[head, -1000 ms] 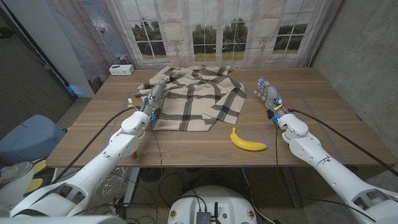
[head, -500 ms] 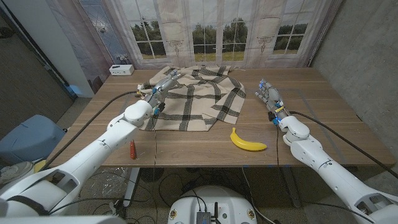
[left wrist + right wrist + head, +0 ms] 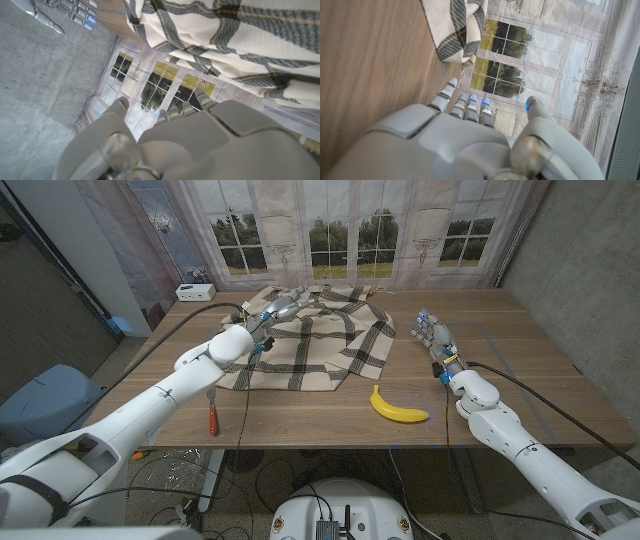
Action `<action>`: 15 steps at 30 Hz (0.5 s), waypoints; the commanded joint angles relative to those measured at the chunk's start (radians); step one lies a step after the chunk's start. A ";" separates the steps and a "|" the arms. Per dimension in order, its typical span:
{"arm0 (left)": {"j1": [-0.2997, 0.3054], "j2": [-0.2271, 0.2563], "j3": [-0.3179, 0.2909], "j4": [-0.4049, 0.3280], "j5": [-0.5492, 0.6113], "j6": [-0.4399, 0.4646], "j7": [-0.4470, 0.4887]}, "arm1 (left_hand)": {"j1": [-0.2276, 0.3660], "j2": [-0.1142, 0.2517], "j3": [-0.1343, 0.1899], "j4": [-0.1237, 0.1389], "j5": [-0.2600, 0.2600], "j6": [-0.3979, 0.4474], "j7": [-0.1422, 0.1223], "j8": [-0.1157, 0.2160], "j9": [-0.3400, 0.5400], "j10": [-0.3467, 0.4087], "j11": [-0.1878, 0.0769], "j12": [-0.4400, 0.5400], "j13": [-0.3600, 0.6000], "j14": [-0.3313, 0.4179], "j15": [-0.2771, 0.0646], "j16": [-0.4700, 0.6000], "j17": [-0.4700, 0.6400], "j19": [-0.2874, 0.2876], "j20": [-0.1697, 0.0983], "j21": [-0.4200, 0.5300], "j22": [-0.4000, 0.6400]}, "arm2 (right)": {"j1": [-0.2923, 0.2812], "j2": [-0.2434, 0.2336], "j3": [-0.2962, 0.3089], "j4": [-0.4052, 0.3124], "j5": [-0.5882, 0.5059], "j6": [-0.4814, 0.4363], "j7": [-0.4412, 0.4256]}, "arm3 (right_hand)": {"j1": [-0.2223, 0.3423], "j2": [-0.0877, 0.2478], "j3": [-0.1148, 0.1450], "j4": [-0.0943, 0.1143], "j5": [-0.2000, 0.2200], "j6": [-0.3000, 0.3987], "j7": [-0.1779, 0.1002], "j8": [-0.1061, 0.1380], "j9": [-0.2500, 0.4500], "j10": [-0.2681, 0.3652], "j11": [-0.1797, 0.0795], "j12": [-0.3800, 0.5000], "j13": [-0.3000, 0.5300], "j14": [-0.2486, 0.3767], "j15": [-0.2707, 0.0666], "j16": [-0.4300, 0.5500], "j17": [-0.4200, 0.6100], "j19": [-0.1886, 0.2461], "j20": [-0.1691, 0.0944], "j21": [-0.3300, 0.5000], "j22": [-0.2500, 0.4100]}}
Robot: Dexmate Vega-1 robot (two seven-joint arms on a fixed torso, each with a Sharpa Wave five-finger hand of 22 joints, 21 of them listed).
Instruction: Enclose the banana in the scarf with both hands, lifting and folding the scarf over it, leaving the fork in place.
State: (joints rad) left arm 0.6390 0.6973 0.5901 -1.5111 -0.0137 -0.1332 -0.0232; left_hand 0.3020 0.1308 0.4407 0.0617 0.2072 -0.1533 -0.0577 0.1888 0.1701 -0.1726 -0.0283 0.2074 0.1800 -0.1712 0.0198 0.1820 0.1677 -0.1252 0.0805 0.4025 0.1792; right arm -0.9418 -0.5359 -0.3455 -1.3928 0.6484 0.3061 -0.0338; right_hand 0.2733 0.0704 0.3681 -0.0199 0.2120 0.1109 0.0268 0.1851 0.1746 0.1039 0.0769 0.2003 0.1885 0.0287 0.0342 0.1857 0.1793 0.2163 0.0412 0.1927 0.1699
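Reach phase: my left hand [image 3: 268,313] over the scarf [image 3: 315,335], fingers unclear; right hand [image 3: 435,340] spread, empty; next, grasp an edge toward the banana [image 3: 397,406].

A staged test room, dressed as a home

A printed backdrop [image 3: 330,230] of windows, trees and curtains hangs behind the wooden worktop [image 3: 300,415]. Bare grey walls [image 3: 585,270] flank it. Cables [image 3: 290,475] trail across the floor under the worktop. The setting reads as a robotics lab.
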 commanded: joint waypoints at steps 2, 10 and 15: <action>-0.113 0.029 0.097 -0.077 0.227 -0.028 -0.073 | 0.009 -0.008 0.002 -0.013 -0.005 0.010 -0.003 0.006 0.005 0.003 -0.001 0.006 0.001 -0.014 0.000 0.005 0.003 -0.004 0.014 -0.004 0.005 | -0.012 -0.003 -0.002 -0.021 -0.016 0.002 -0.017 | 0.009 0.009 0.002 -0.009 0.002 0.011 -0.001 0.006 0.005 0.010 -0.003 0.003 0.002 -0.003 0.008 0.006 0.002 0.009 0.004 0.006 0.006; -0.174 0.008 0.141 -0.075 0.347 -0.074 -0.121 | 0.012 -0.011 0.001 -0.020 -0.008 0.015 -0.013 0.005 0.006 0.016 -0.006 0.009 0.002 0.000 0.001 0.008 0.004 -0.001 0.026 -0.006 0.006 | -0.008 -0.001 -0.005 -0.018 -0.021 0.000 -0.022 | 0.013 0.009 0.003 -0.015 0.002 0.014 -0.002 0.006 0.005 0.013 -0.002 0.004 0.002 -0.001 0.009 0.006 0.001 0.010 0.004 0.006 0.006; -0.207 -0.008 0.161 -0.065 0.397 -0.105 -0.152 | 0.013 -0.014 0.000 -0.024 -0.010 0.016 -0.019 0.004 0.006 0.021 -0.006 0.009 0.002 0.006 -0.001 0.009 0.004 0.004 0.030 -0.006 0.006 | 0.001 0.005 -0.006 -0.005 -0.021 0.003 -0.019 | 0.013 0.010 0.003 -0.017 0.001 0.016 -0.002 0.006 0.005 0.014 -0.001 0.003 0.002 -0.001 0.010 0.006 0.002 0.010 0.005 0.006 0.006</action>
State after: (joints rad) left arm 0.5108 0.7133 0.6964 -1.5778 0.2475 -0.1846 -0.1148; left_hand 0.3112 0.1216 0.4408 0.0453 0.1996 -0.1376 -0.0734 0.1887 0.1749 -0.1596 -0.0337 0.2113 0.1798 -0.1712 0.0198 0.1820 0.1702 -0.1219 0.1056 0.4025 0.1809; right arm -0.9496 -0.5375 -0.3481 -1.4090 0.6332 0.3070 -0.0494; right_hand 0.2809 0.0780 0.3679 -0.0285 0.2120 0.1180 0.0267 0.1851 0.1745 0.1091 0.0715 0.2003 0.1884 0.0286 0.0341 0.1857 0.1792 0.2217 0.0467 0.1926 0.1698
